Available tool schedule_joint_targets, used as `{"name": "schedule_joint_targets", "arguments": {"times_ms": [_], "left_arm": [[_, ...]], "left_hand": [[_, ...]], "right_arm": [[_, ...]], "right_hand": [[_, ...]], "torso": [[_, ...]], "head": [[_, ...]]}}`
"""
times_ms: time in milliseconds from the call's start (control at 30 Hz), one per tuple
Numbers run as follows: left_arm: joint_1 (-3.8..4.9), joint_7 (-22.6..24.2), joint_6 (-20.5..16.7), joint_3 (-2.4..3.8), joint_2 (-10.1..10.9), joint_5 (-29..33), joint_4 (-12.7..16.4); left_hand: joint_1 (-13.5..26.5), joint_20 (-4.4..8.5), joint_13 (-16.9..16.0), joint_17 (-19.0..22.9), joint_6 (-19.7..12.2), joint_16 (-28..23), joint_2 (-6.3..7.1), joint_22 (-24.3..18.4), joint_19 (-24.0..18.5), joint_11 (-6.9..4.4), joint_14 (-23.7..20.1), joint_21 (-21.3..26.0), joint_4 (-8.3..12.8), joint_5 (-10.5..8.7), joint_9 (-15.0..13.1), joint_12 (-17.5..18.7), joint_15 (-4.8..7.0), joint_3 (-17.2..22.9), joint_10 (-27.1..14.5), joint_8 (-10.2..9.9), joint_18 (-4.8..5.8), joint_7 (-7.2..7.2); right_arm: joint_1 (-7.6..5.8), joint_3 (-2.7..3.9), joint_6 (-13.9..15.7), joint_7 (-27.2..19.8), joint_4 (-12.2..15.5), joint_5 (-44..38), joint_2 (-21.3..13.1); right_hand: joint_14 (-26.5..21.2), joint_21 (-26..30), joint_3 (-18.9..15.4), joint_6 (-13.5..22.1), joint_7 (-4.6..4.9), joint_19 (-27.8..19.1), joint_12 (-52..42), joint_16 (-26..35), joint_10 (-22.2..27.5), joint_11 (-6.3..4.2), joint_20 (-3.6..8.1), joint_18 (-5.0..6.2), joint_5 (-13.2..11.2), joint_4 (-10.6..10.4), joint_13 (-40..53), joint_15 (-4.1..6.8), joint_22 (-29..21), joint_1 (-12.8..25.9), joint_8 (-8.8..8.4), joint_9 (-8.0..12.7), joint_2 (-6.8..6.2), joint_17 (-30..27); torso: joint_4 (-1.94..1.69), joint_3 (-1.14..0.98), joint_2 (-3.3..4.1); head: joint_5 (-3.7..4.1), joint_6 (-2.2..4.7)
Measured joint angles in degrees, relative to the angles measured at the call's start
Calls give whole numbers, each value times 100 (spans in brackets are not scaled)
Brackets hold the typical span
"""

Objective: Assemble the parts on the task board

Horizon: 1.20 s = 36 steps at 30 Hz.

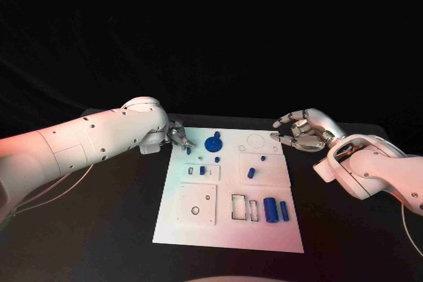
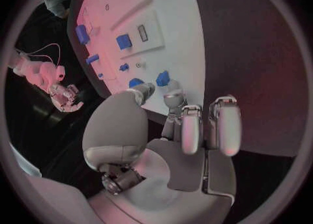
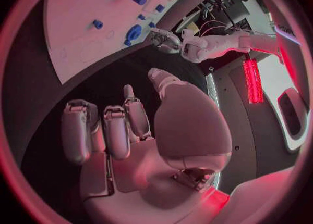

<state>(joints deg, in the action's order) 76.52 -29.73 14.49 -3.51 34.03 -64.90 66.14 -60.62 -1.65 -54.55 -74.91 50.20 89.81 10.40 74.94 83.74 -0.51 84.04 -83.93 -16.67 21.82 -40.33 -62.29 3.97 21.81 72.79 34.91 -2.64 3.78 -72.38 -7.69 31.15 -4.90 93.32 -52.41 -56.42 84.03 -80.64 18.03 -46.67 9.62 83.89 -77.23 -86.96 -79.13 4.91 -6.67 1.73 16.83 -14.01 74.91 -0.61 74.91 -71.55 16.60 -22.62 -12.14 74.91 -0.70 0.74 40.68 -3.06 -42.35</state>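
The white task board (image 1: 198, 230) lies in the middle of the table with several blue parts on it. A round blue part (image 1: 213, 142) and a small blue peg (image 1: 189, 150) sit near its far left corner. My left hand (image 1: 176, 137) hovers at that corner with thumb and fingers (image 2: 189, 125) apart and nothing between them, their tips just short of two blue parts (image 2: 161, 78). My right hand (image 1: 299, 130) hangs over the table off the board's far right corner, fingers (image 3: 117, 130) loosely curved and empty. Two blue cylinders (image 1: 275, 210) lie near the front right.
Raised white plates with slots and holes (image 1: 197, 204) cover the board's near half. More small blue parts (image 1: 251, 172) stand mid-board. Black table (image 1: 106, 233) surrounds the board on all sides. My left hand (image 3: 166, 40) appears to the left of the round blue part (image 3: 133, 33).
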Motion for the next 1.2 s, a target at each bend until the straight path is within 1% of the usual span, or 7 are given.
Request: {"name": "schedule_joint_targets", "arguments": {"times_ms": [433,533,567,633,767,933,1200], "left_arm": [[-31,0,8,-7,-34,143,-37],[-33,0,-1,-7,-34,189,-37],[-33,2,-5,-6,-34,205,-38],[-32,5,-17,-5,-34,240,-40],[-34,8,-56,-6,-26,321,-41],[-38,9,-145,-8,40,471,-11],[-35,6,-279,-7,399,930,367]], "left_hand": [[-331,0,1,-4,41,0,-105,-1,0,0,0,0,47,0,31,-24,0,83,0,-22,0,0],[-656,0,1,-4,48,0,-202,-1,0,0,0,0,159,0,33,-24,0,241,0,-22,0,-7],[-946,0,3,-4,33,0,-246,-1,0,-2,0,0,335,0,51,-24,0,417,3,-35,0,-26],[-1217,0,20,-3,-4,0,-222,-1,0,-22,0,0,553,-15,66,-24,0,689,0,-67,0,-19],[-1410,0,55,-3,-33,0,-185,-1,0,-20,0,0,443,-41,65,-24,0,875,1,23,0,11],[-1442,0,48,-3,-43,0,-188,-1,0,12,0,0,332,-57,65,-23,0,986,32,25,0,22],[-1438,0,20,-3,-54,0,-188,-2,0,-20,0,0,231,-62,65,-61,0,1087,66,67,-1,32]], "right_arm": [[0,0,0,-1,1,0,1],[0,0,0,-1,1,0,1],[0,0,0,-1,1,0,1],[0,0,0,-1,1,0,1],[0,0,0,-2,0,0,1],[0,0,0,-3,-1,0,0],[1,0,2,-5,-3,0,-16]], "right_hand": [[0,0,0,0,0,0,0,0,0,0,0,0,27,0,0,0,-1,0,0,1,0,0],[0,0,0,0,0,0,0,0,0,0,0,-1,27,0,0,0,2,0,0,1,0,0],[0,0,0,0,0,0,0,0,0,0,0,0,27,0,0,0,4,0,0,1,0,0],[0,23,0,0,0,0,0,0,0,0,0,0,48,0,0,0,4,0,0,0,0,0],[0,26,0,0,0,0,0,0,0,0,0,0,48,0,0,0,4,0,23,-4,0,0],[0,26,0,0,0,0,0,0,0,0,0,0,48,1,0,0,3,0,23,-4,0,0],[0,48,0,0,0,0,0,21,0,0,0,-1,71,1,0,0,3,0,23,-3,0,3]], "torso": [[-2,0,1],[-2,0,1],[-2,-1,1],[-2,-2,0],[-2,-2,-3],[-2,-2,-7],[-29,-8,-21]], "head": [[19,-25],[20,-37],[20,-38],[20,-40],[23,-44],[24,-51],[14,-42]]}}
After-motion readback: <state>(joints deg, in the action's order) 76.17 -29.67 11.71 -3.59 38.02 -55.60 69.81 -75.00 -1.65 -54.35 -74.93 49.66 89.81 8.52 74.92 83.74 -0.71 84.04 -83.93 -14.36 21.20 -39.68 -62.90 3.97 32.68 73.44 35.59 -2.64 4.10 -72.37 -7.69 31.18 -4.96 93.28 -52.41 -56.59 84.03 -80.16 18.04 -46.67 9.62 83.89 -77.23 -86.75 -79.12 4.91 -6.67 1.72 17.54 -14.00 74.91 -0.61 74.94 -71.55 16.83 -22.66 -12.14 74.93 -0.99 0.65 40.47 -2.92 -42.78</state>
